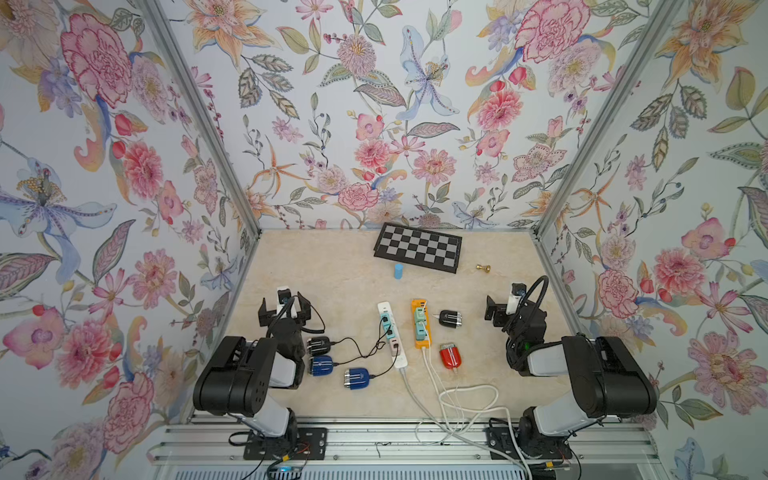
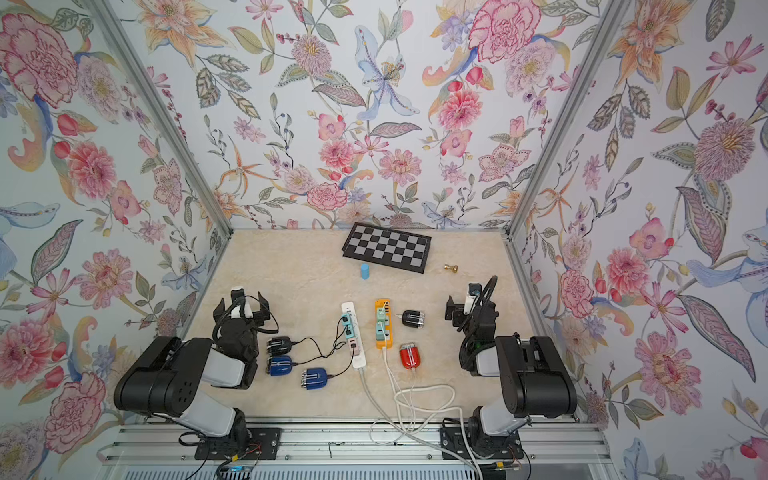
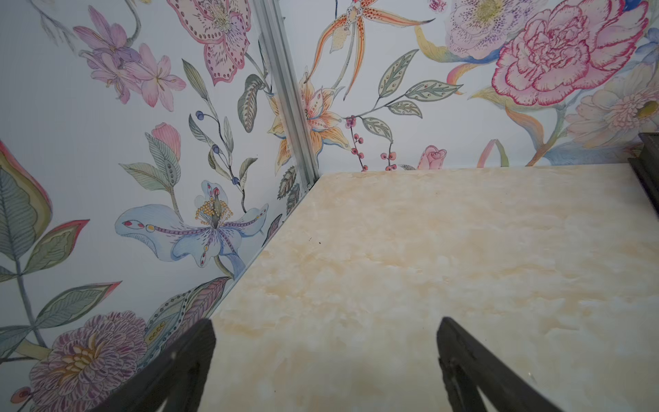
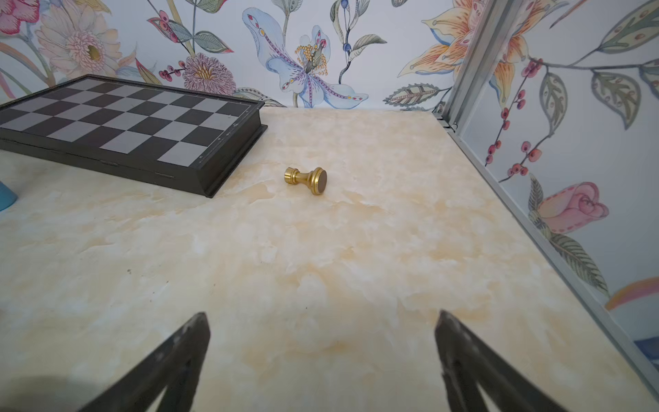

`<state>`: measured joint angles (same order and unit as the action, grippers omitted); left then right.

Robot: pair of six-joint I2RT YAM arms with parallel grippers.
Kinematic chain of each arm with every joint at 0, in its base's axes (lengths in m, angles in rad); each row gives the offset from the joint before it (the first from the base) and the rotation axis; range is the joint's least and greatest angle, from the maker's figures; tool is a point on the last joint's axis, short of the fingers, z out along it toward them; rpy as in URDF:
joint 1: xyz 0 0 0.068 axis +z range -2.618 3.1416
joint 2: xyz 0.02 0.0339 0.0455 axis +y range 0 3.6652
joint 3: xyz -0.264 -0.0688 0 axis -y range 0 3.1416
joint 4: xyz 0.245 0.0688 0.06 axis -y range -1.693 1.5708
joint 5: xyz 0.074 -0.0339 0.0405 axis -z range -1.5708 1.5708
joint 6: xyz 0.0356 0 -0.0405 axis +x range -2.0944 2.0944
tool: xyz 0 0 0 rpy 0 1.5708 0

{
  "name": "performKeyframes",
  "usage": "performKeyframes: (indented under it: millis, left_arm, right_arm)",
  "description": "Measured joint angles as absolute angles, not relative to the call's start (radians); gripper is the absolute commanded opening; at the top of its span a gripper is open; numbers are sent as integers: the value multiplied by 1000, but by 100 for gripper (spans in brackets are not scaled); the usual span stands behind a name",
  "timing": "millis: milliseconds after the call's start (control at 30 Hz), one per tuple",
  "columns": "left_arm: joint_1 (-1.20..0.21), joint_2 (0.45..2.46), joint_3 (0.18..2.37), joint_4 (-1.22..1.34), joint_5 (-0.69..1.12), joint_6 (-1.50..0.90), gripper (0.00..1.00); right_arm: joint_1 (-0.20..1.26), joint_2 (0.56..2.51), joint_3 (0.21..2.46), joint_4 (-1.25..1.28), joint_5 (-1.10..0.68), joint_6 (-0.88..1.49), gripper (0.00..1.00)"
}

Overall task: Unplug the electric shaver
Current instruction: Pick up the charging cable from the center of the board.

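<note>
Evidently not started | left gripper [image 3: 325, 321] and right gripper [image 4: 322, 314] spread wide, empty, parked at either side | black shaver [image 1: 318, 345], blue shaver [image 1: 321, 365], second blue shaver [image 1: 357, 378] all cabled into white power strip [image 1: 390, 332] | red shaver [image 1: 451, 355] likely on orange strip [image 1: 421, 324] | all unplugging outstanding

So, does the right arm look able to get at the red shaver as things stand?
Probably yes: the right gripper is open and empty, and only bare table lies between it and the red shaver.
</note>
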<state>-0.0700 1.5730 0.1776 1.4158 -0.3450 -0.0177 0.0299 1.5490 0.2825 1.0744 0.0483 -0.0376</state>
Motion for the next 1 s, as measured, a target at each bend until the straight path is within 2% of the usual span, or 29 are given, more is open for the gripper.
performKeyframes:
  millis: [1000]
  left_arm:
    - [-46,1557,183,1383,-291,-26,99]
  right_arm:
    - [30,1549,282,1074,48,-38,100]
